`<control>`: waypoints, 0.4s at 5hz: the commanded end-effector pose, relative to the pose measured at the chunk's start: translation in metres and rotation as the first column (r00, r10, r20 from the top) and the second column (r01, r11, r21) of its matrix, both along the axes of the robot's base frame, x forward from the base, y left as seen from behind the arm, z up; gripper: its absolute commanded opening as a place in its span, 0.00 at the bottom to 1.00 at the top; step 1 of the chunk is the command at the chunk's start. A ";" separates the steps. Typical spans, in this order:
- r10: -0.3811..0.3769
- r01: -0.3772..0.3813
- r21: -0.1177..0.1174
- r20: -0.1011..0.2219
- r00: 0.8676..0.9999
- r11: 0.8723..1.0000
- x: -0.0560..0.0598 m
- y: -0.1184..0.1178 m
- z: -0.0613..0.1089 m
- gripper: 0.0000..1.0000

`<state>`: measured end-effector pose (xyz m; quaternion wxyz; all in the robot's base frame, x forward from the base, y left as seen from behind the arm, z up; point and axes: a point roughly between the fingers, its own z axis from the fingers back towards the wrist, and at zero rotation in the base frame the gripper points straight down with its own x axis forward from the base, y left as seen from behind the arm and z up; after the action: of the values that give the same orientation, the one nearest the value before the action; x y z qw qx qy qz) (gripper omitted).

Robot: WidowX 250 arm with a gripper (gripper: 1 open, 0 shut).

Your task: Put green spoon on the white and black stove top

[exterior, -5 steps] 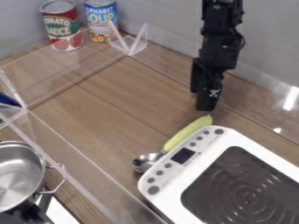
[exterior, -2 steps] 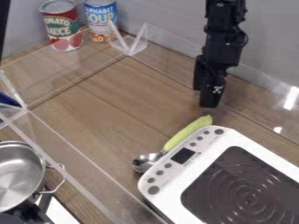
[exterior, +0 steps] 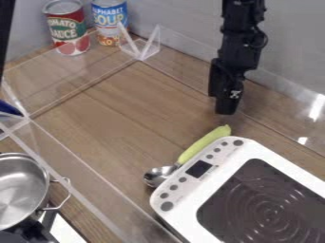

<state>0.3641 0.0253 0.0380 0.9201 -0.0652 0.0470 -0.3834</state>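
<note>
The green spoon (exterior: 204,146) lies flat on the wooden table, its yellow-green handle against the far left edge of the stove and its silver bowl (exterior: 158,176) toward the front. The white and black stove top (exterior: 191,195) sits at the front right, with ringed black surface (exterior: 273,205) and a white button panel (exterior: 200,171). My gripper (exterior: 229,104) hangs from the black arm above and behind the spoon's handle tip, clear of it. It points down, is open and holds nothing.
A steel pot (exterior: 15,190) stands at the front left. Two cans (exterior: 66,27) stand at the back left behind a clear plastic divider (exterior: 76,90) that crosses the table. Something blue (exterior: 8,109) shows at the left edge.
The arm has shifted very slightly up and to the right. The spoon and stove have not moved.
</note>
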 end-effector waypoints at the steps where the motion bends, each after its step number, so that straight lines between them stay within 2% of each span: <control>1: 0.006 -0.006 -0.001 0.055 0.998 1.000 0.011 0.006 0.014 1.00; 2: 0.002 -0.002 -0.001 0.051 0.999 1.000 0.011 0.007 0.013 1.00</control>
<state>0.3642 0.0264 0.0366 0.9199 -0.0683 0.0521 -0.3827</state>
